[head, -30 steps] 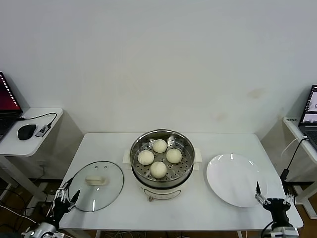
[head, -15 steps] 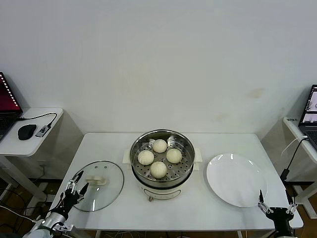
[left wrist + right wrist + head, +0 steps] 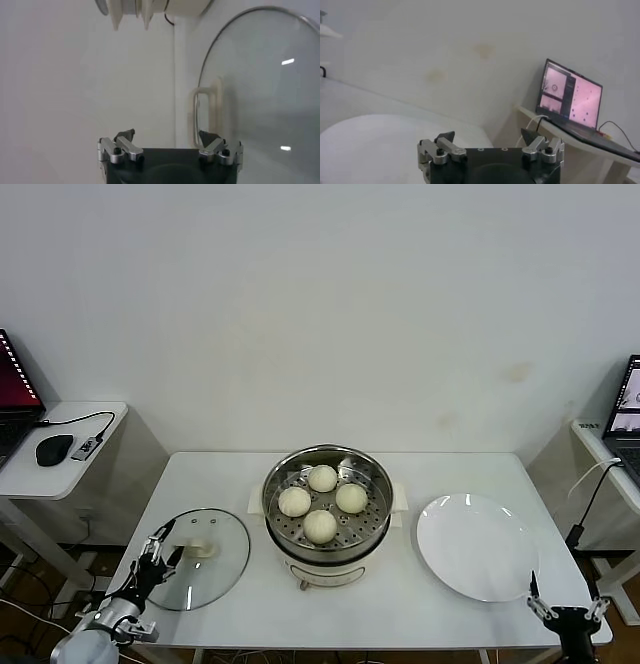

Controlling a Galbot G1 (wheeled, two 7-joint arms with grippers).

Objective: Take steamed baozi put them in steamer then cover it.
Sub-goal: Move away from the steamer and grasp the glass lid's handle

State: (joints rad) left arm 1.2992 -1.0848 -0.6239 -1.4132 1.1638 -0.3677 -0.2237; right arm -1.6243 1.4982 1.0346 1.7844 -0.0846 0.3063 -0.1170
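Observation:
The steel steamer [image 3: 330, 564] stands at the table's middle with several cream-white baozi [image 3: 320, 526] on its perforated tray. The glass cover [image 3: 215, 569] lies flat on the table to its left, cream handle [image 3: 200, 548] up. My left gripper [image 3: 163, 549] hovers open over the cover's front-left part, just short of the handle. In the left wrist view the cover [image 3: 260, 90] and its handle [image 3: 207, 115] lie ahead of the open left gripper [image 3: 166, 136]. My right gripper [image 3: 567, 602] is open and empty, over the table's front right corner.
A flat white plate [image 3: 477, 544] lies right of the steamer and also shows in the right wrist view as the plate [image 3: 370, 145]. Side tables with laptops stand at both sides; the left one holds a mouse [image 3: 54, 449]. A laptop [image 3: 570, 95] is open at the right.
My left gripper has moved over the cover's edge toward its handle. My right gripper has moved back from the plate.

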